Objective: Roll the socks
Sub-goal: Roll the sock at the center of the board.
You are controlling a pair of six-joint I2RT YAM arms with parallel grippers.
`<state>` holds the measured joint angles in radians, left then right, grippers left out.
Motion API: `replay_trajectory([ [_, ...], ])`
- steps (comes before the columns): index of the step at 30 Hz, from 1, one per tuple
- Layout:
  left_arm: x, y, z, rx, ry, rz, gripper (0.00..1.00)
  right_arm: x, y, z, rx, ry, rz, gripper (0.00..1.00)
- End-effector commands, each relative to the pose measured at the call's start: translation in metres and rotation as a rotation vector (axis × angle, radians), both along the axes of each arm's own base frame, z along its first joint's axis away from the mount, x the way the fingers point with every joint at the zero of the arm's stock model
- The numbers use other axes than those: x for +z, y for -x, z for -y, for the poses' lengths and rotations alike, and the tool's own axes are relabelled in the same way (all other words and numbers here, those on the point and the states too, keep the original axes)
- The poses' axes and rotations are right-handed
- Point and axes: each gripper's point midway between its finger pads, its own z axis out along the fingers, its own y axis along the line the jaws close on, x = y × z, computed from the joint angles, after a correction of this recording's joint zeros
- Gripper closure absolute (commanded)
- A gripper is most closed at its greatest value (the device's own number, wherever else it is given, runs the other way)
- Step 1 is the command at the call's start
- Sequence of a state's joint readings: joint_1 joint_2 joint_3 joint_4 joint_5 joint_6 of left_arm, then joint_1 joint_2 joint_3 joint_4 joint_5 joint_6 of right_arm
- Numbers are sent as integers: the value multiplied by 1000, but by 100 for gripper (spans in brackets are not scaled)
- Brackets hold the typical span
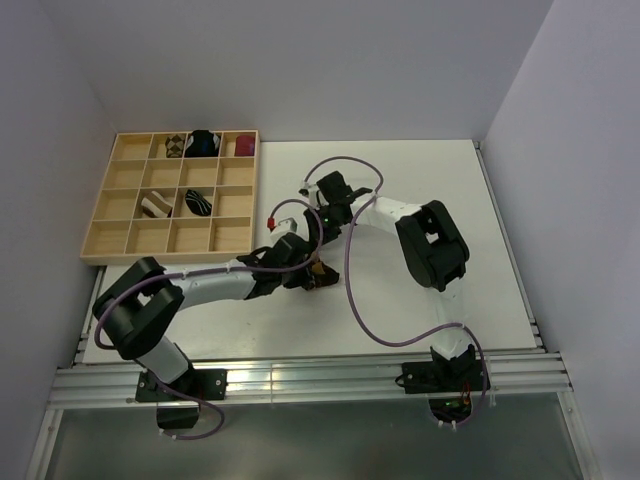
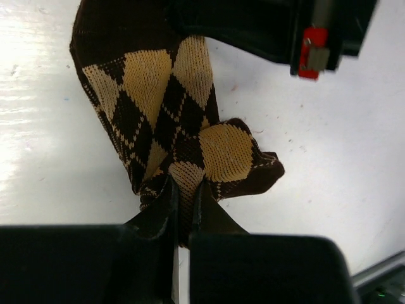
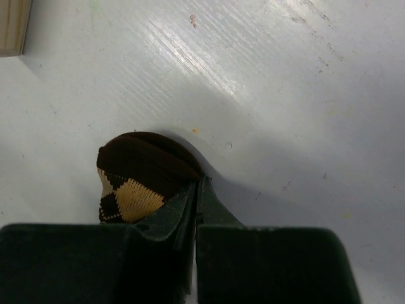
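The argyle sock (image 2: 158,114) is dark brown with tan diamonds.

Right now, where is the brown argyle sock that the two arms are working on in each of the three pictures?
Top external: the argyle sock is just a sliver at mid-table, where the two arms meet.
Left wrist: it fills the centre-left, pinched at the bottom by the left gripper.
Right wrist: lower left, bunched at the right gripper.
Shared landmark: the white table beneath it in every view.
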<state>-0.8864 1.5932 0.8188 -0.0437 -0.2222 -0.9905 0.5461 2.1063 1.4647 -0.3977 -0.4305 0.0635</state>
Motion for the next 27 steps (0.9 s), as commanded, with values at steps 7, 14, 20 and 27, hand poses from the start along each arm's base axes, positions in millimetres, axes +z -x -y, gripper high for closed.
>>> replay_trajectory([
  [7,-29,5,-8,49,56,-204,100,30,-39,8,-110,-15,153,93],
  [14,-41,5,-7,77,60,-283,100,109,-54,29,-364,-95,275,55],
  [20,-46,2,-5,127,76,-342,100,143,-32,78,-673,-203,257,45],
  [27,-58,5,-8,198,133,-414,100,111,39,91,-827,-358,67,42],
])
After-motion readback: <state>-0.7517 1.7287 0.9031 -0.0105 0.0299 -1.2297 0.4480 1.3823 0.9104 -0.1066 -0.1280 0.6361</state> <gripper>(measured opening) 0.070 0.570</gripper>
